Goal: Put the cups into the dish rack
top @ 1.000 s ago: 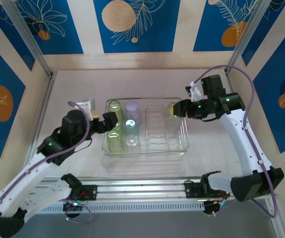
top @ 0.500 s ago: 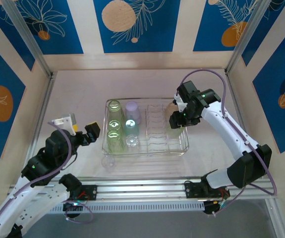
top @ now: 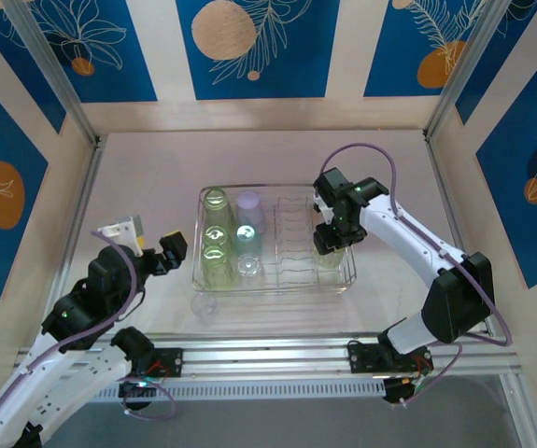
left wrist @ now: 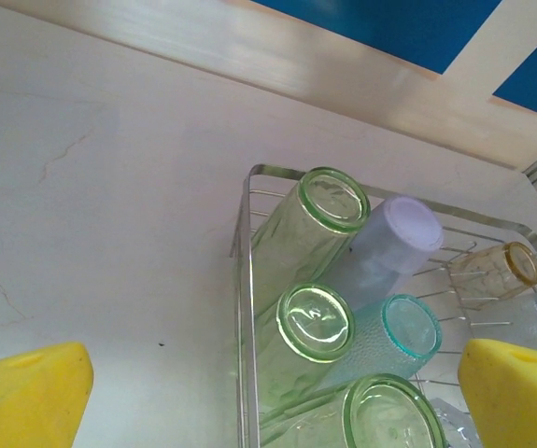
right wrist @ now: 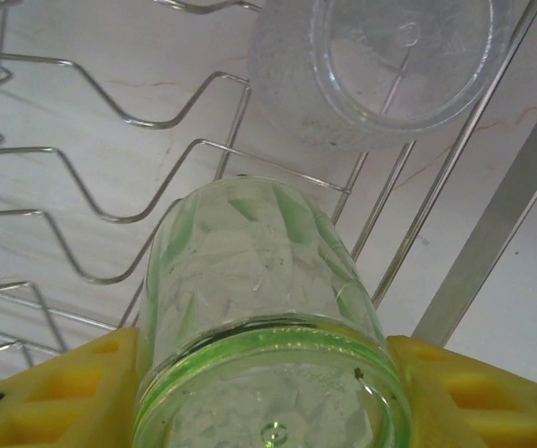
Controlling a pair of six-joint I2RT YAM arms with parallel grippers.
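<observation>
I am working over a pale table that is showing faint hairline cracks. Blue wall panels with orange discs and white leaf outlines are closing it in on three sides, and an aluminium rail is running along the near edge.

One wire dish rack is sitting mid-table. In its left part I am counting three green cups in a column, with one teal cup and one lilac cup beside them. One amber cup is lying among the tines further right. One clear cup is sitting near the rack's front, and a second clear cup is resting against the wires at the right end. A loose clear cup is standing on the table just outside the rack's near left corner.

My left arm is folding back low, and the left gripper is hanging spread wide and empty, left of the rack. My right arm is arching over the rack's right end with its wrist pointing down. The right gripper is pinching a fourth green cup, base up, over the tines.
</observation>
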